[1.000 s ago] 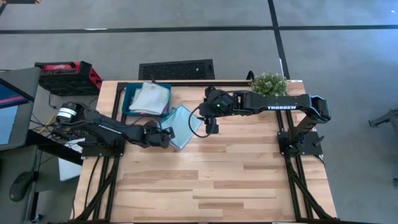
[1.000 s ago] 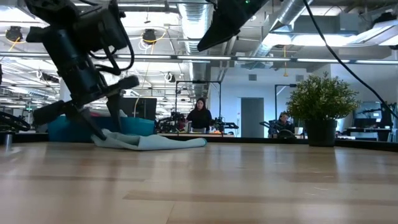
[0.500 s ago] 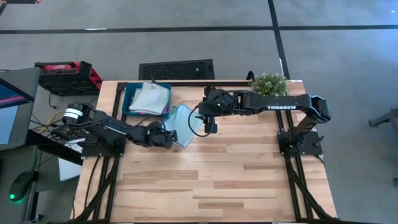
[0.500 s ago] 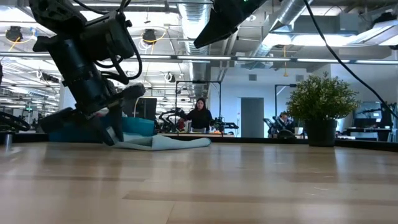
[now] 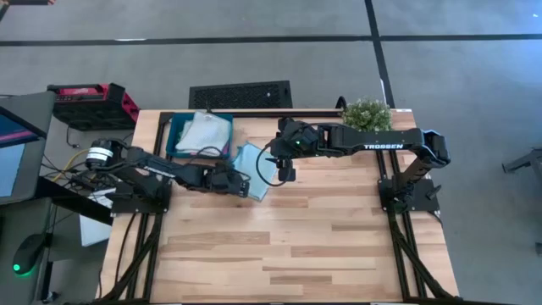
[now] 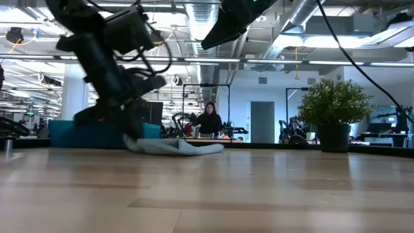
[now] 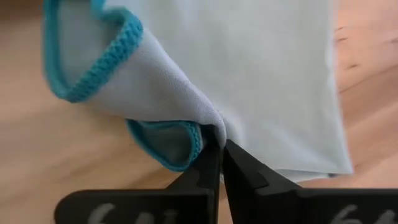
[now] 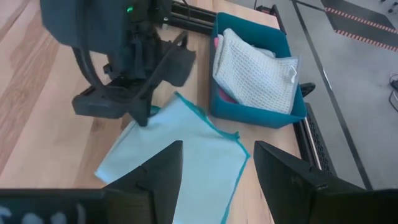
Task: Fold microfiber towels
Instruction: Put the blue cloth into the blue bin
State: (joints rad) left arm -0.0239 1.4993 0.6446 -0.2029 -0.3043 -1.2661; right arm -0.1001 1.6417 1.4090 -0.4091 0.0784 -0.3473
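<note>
High view: light blue towel point(image 5: 258, 165) spread on the wooden counter point(image 5: 288, 246), just beside the dark teal tray point(image 5: 175, 144) near the far left corner. Pale grey towel point(image 5: 203, 133) piled inside that tray. Left gripper point(image 5: 244, 184) low over the near edge of the light blue towel, arm reaching in from the left. Right gripper point(image 5: 287, 174) hanging above the counter just past the towel's right edge, apart from the cloth. Potted plant point(image 5: 367, 113) at the far edge.

Low view: light blue towel point(image 6: 174, 147) flat and rumpled on the counter, left gripper point(image 6: 132, 133) pressed down at its left end, teal tray point(image 6: 77, 134) behind. Right arm only partly seen at the top. Person point(image 6: 208, 121) in the room beyond; plant point(image 6: 334, 107) at right.

Left wrist view: fingers point(image 7: 245, 168) pressed together, pinching a teal-stitched edge of the light blue towel point(image 7: 249, 74), cloth folded up over itself at the grip.

Right wrist view: fingers point(image 8: 287, 171) spread apart, holding nothing, above the light blue towel point(image 8: 186, 162); left gripper point(image 8: 142, 115) on the towel's corner; pale grey towel point(image 8: 255, 71) over a sliver of pink in the tray point(image 8: 261, 115).
</note>
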